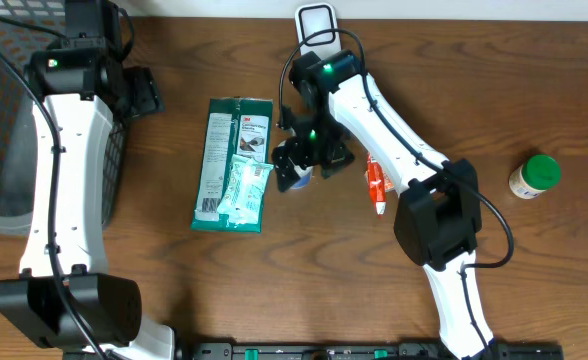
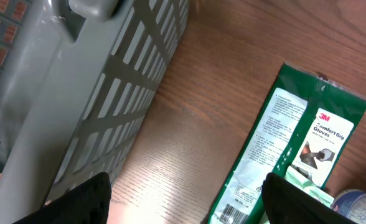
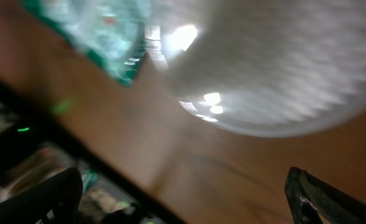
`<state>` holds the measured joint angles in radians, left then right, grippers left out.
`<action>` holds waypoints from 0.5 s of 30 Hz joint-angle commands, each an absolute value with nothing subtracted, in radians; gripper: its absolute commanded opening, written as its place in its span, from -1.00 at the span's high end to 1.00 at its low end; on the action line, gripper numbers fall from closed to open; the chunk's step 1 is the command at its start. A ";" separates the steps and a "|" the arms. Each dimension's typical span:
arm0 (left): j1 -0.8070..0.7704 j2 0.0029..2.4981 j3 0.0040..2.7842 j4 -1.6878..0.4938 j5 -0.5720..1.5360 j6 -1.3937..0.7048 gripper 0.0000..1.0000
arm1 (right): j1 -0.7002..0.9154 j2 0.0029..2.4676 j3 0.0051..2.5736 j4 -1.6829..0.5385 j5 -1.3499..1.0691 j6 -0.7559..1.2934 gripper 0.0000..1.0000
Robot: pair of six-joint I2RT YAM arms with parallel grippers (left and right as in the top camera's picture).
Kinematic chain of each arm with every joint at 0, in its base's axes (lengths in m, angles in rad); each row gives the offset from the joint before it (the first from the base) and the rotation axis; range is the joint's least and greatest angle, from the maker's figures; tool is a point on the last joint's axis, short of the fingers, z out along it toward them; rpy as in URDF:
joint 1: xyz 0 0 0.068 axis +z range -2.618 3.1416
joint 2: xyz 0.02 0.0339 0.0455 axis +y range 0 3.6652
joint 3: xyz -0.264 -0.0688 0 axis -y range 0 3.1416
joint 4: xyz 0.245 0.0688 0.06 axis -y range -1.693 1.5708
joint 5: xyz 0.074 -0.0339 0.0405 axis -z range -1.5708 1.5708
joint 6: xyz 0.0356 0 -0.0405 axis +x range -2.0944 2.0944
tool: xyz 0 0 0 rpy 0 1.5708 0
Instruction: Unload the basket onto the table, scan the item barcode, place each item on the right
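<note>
Main risk as we see it: right gripper sits with jaws spread wide straight above the small round container, which we take to be the item to scan. It stands on the worktop just beside the right edge of the green gloves pack. The right wrist view is blurred and so close that we can't tell whether the jaws touch the container or are centred on it. If they close off-centre, a round wall will likely squirt out or tip, and it could shove the small clear packet lying on the gloves pack. We see no barcode on the container, so a grab at the wrong angle may hide the label from the reader. The white-framed device at the far edge may be the scanner; we can't confirm. The only barcode we can see is on the gloves pack, so mixing up targets is possible. Left gripper has jaws apart and holds nothing, sitting between the grey basket and the pack; swinging it could clip the basket wall. We see no item in the visible part of the basket. The green-capped bottle is closed, contents hidden, well apart on the right. The red-and-white tube lies under the right arm.
</note>
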<state>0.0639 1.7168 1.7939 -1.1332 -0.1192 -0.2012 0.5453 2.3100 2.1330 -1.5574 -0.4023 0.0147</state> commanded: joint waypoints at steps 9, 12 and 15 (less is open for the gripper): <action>0.074 1.728 1.788 -1.135 -0.146 -0.184 -0.56 | 0.587 2.187 2.188 -1.394 -0.083 -0.196 -0.99; 0.074 1.728 1.788 -1.135 -0.146 -0.184 -0.55 | 0.609 2.195 2.175 -1.354 -0.083 -0.253 -0.98; 0.074 1.728 1.788 -1.135 -0.146 -0.184 -0.56 | 0.635 2.198 2.136 -1.312 -0.082 -0.307 -0.98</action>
